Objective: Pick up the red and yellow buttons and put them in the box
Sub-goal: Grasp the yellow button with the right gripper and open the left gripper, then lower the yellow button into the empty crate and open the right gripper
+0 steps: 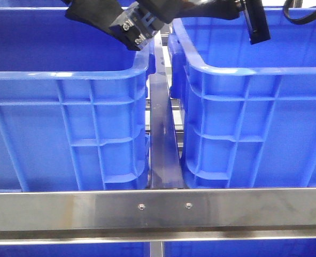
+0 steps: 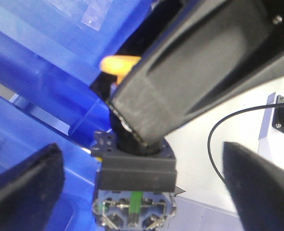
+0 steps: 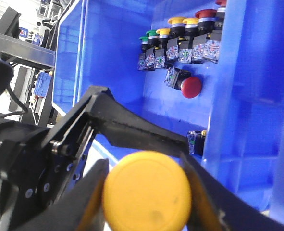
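Two hands are raised: the right hand [image 3: 146,195] is clamped on the yellow button [image 3: 146,187] above a box [image 1: 67,75] rim, and the left hand [image 2: 142,187] gapes empty. Light, rigid plastic, I judge (the smooth dome may slip; its square body offers surer hold). A red button [image 3: 191,86] lies inside a box, whose deep walls leave little room.

- A large dark arm housing [image 2: 199,62] fills the upper middle, slanting down onto a black square button block [image 2: 137,166].
- The block's underside shows metal terminals and a green strip [image 2: 134,207].
- Two dark padded fingers [image 2: 24,187] of the left pincer sit at the lower corners, spread apart with the button block between them, not yet gripped.
- A yellow-orange cap [image 2: 118,63] peeks out behind the housing.
- Bright-blue crate wall [image 2: 41,91] lies behind.
- A thin black cable [image 2: 218,130] curves over a pale surface.
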